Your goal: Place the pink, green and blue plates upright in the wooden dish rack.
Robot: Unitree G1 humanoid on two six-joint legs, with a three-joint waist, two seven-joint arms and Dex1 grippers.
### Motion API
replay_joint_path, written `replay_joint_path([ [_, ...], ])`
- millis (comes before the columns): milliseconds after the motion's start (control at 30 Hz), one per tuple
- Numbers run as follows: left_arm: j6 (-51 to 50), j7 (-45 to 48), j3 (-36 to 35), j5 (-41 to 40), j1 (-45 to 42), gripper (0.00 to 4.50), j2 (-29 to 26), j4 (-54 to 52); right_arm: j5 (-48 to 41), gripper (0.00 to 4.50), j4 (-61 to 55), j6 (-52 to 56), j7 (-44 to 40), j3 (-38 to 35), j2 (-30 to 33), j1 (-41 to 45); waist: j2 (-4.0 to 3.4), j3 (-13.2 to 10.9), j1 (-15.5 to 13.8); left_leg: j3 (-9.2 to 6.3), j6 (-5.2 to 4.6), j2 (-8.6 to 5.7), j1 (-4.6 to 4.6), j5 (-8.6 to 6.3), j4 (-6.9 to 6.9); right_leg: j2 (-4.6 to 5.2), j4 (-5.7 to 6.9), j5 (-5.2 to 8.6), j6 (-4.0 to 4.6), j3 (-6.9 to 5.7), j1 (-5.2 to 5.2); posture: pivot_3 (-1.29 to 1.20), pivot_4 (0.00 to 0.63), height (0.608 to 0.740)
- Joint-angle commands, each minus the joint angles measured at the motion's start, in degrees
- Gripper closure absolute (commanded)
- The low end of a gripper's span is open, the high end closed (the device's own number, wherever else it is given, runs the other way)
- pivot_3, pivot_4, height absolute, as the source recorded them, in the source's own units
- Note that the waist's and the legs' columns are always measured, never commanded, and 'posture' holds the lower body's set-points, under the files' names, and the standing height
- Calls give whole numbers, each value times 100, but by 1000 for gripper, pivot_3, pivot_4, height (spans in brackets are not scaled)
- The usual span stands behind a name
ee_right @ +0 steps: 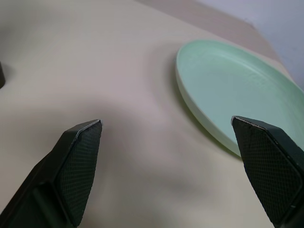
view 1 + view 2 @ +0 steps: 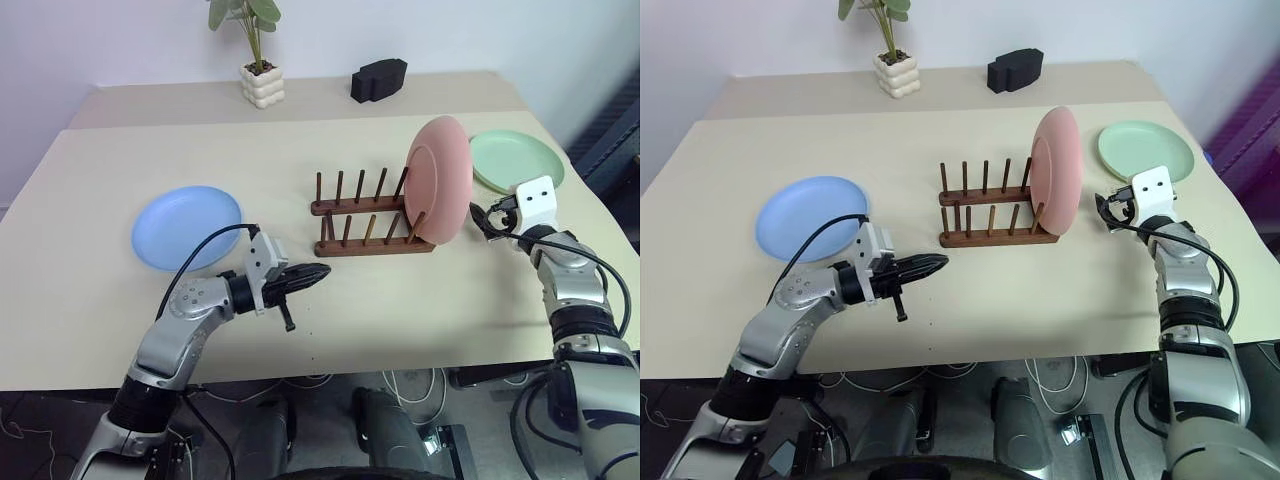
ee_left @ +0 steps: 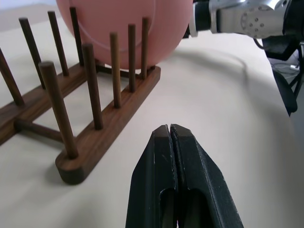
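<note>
Pink plate (image 2: 440,180) upright at rack (image 2: 368,222) end, right tool (image 1: 166,161) wide, left tool (image 3: 170,135) pinched empty.

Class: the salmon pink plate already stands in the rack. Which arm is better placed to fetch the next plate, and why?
Right. The right gripper, open, faces the flat pale mint green plate. The left gripper is shut, pointing towards the dark wooden dish rack.

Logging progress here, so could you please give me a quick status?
Left claw shut, empty; right claw open. Pink plate upright in rack; green, blue flat on table. Nothing blocking.
</note>
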State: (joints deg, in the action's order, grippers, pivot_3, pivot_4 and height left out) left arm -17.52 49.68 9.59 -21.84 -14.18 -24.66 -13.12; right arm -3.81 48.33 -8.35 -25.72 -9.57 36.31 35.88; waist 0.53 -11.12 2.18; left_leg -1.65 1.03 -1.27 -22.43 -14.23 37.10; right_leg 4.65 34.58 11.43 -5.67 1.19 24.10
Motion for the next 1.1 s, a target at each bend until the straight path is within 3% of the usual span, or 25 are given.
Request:
replay_joint_path([
  [33,54,56,-13,-37,-104,4500,33,-40,-160,72,-526,120,11,-208,110,-149,0,0,3,0,0,0,0,0,0,0,0,0,0,0,0,0,150,736],
  [1100,159,59,-15,16,-133,4500,150,119,12,72,-730,313,286,-188,119,-305,0,0,11,0,0,0,0,0,-1,-1,0,1,1,0,0,0,150,736],
])
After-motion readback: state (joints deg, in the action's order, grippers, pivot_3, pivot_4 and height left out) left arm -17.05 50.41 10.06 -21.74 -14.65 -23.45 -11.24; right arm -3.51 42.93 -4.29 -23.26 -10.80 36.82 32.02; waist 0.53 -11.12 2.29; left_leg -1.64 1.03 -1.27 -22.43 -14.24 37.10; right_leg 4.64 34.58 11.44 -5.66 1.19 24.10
